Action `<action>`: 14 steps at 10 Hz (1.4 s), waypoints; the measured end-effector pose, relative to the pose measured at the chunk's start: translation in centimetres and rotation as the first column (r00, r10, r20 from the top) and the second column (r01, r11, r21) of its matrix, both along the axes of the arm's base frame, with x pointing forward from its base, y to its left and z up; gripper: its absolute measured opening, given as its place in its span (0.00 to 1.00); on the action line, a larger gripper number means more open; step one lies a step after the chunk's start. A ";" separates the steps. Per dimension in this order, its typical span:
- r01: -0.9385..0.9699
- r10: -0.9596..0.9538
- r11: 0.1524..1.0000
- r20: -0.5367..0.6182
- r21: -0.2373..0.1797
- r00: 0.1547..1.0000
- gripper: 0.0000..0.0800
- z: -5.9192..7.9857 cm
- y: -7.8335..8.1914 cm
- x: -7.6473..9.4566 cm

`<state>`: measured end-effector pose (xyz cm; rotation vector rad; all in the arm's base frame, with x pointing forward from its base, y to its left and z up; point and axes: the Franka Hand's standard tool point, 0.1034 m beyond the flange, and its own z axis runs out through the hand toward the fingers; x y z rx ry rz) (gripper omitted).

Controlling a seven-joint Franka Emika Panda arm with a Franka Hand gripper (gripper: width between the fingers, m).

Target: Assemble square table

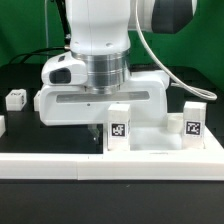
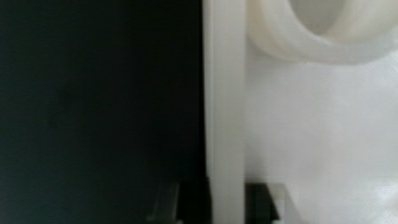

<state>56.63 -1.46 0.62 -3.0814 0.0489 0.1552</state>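
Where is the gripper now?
Exterior view, centre: the gripper is low at the square table's edge, beside a tagged leg post; the wrist view shows its jaws straddling that rim.

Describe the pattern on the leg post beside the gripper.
A black-and-white square marker pattern on the white leg post; it shows best in the exterior view.

White glossy arm [image 1: 100, 25], ribbed grey wrist ring [image 1: 104, 70], boxy white gripper [image 2: 222, 203] — black fingers [image 2: 267, 200]; white cable [image 1: 152, 60] looping off at 2 o'clock.
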 end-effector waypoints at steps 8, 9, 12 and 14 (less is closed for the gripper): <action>-0.009 0.009 1.000 0.001 0.001 1.000 0.06 0.0 -0.2 0.0; -0.007 0.007 1.000 0.001 0.001 1.000 0.06 0.0 -0.3 0.0; -0.350 0.350 0.937 0.020 0.018 0.937 0.06 0.2 -1.8 0.1; -0.482 0.481 0.876 0.032 0.018 0.876 0.06 0.3 -2.3 0.4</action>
